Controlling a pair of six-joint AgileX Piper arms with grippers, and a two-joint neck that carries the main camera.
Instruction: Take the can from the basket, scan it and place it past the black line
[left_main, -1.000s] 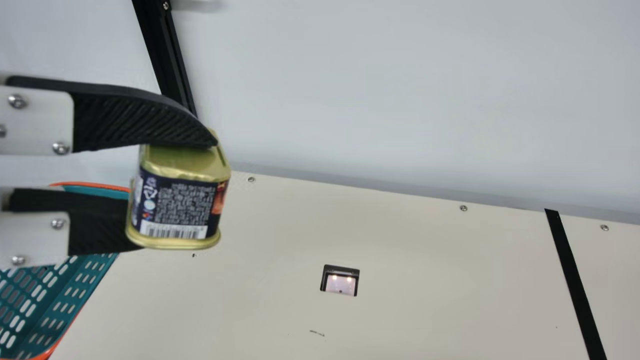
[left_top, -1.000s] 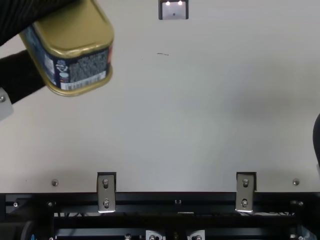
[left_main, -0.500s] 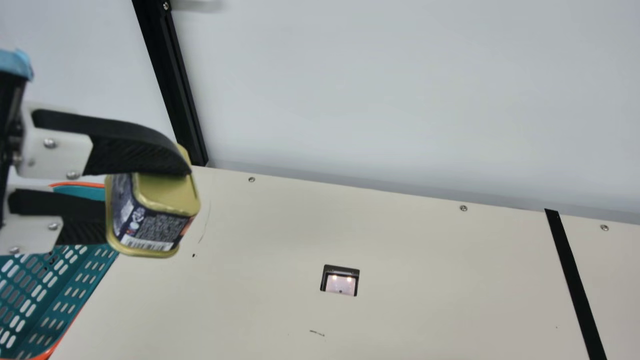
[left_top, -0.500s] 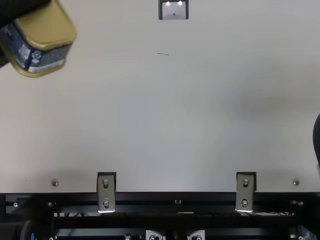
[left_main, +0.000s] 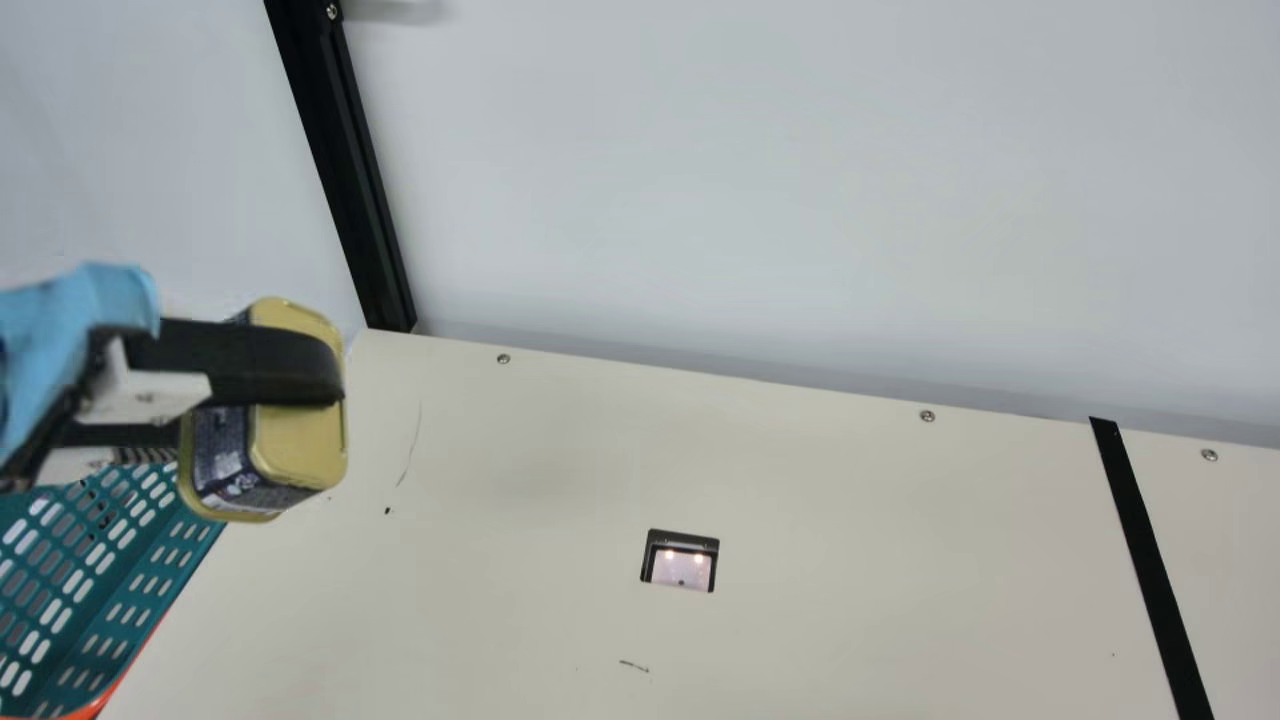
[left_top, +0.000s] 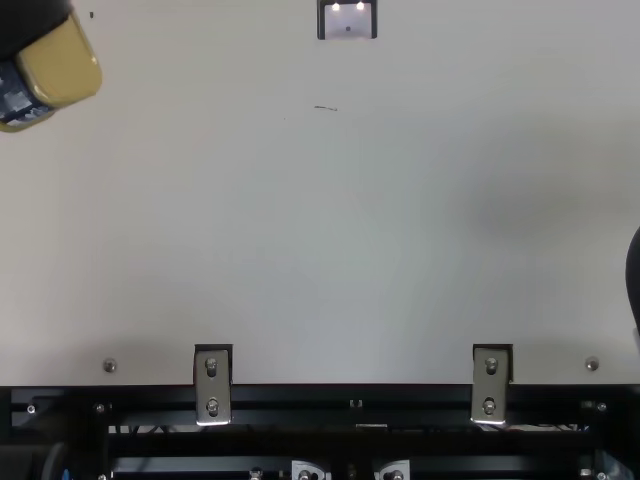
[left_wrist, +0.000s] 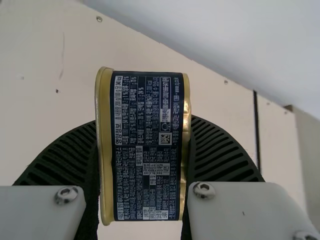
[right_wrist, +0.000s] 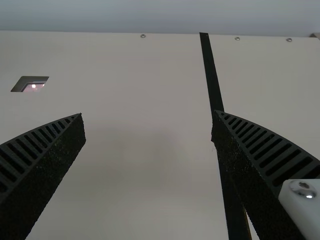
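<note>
Softly squared metal can (left_main: 299, 449), ribbed left gripper (left_main: 285, 415)

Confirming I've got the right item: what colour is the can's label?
The label is dark navy with pale print, seen best in the left wrist view.

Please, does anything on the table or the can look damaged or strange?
The table has small marks: a thin curved line near the basket and a short dark stroke near the scanner, odd on its plain surface. I see no dent in the can.
</note>
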